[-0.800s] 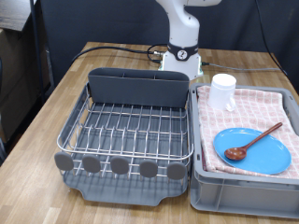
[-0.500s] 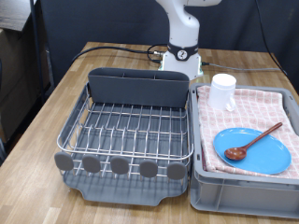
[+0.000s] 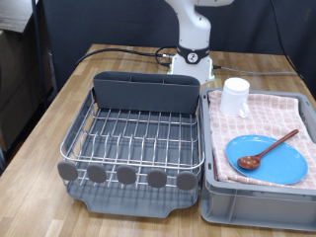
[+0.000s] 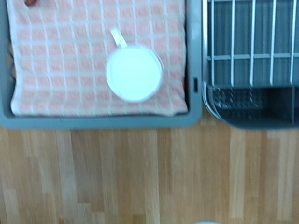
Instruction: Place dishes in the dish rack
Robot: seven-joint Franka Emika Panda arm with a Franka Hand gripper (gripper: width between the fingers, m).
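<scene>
Wrist view: mug (image 4: 135, 73) lies below; fingers unseen, their state perhaps unknowable.

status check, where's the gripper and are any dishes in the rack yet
Gripper out of view, wrist camera above white handled mug. Mug, light-blue plate, reddish-brown wooden spoon all on pink checked cloth in grey bin. Silver wire dish rack holds no dishes.

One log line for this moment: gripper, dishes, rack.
gripper: not visible | mug: upside down on checked cloth in bin | spoon: on plate | dish rack: no dishes
</scene>
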